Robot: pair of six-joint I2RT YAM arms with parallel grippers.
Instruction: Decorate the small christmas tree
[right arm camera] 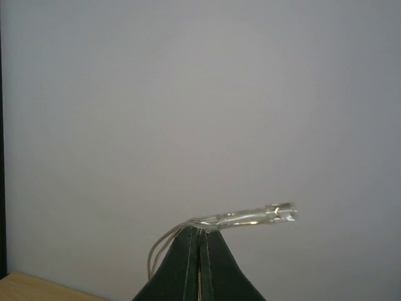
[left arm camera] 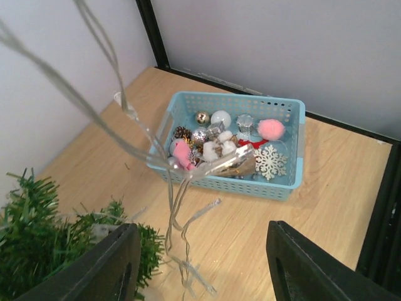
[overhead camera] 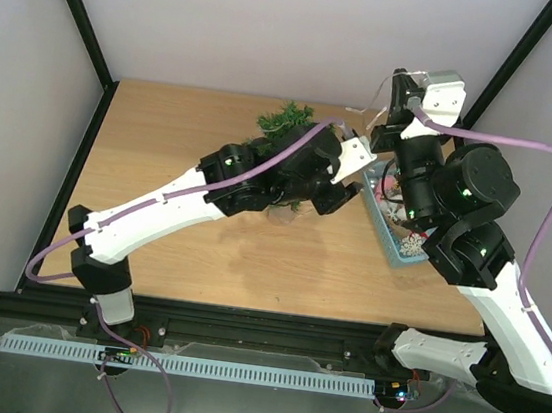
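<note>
- Right gripper (right arm camera: 200, 238) is raised high over the far right of the table (overhead camera: 163, 142). Its fingers are pressed shut on one end of a clear string of lights (right arm camera: 247, 217).
- Left gripper (left arm camera: 200, 269) has its fingers standing apart and holds nothing. The loose strands hang down and end just ahead of the gap between them.
- The small tree (overhead camera: 285, 120) stands at the far middle of the table, just left of the blue basket (left arm camera: 238, 185), with the left arm reaching over it.
- Step in hand, as I judge it: getting the lights draped onto the tree.
- To do it well, the left fingers should close on the strands low down, close to the branches, then lay them into the needles rather than across the basket rim.
- The right arm should give slack as the left one guides. A tight line could tip or drag a tree this light.
- The strands cross in front of the basket and could catch on the ornaments (left arm camera: 270, 162).
- Top view alone shows both arms at once and how much of the tree the left arm hides. The string is barely visible there.
- Left wrist view alone shows the basket's contents: a white snowflake, pink pompoms, silver balls and a pine cone. It also shows the hanging strands clearly.
- Right wrist view alone confirms the grip: a bulb tip pokes out beside the shut fingers, against a blank wall.
</note>
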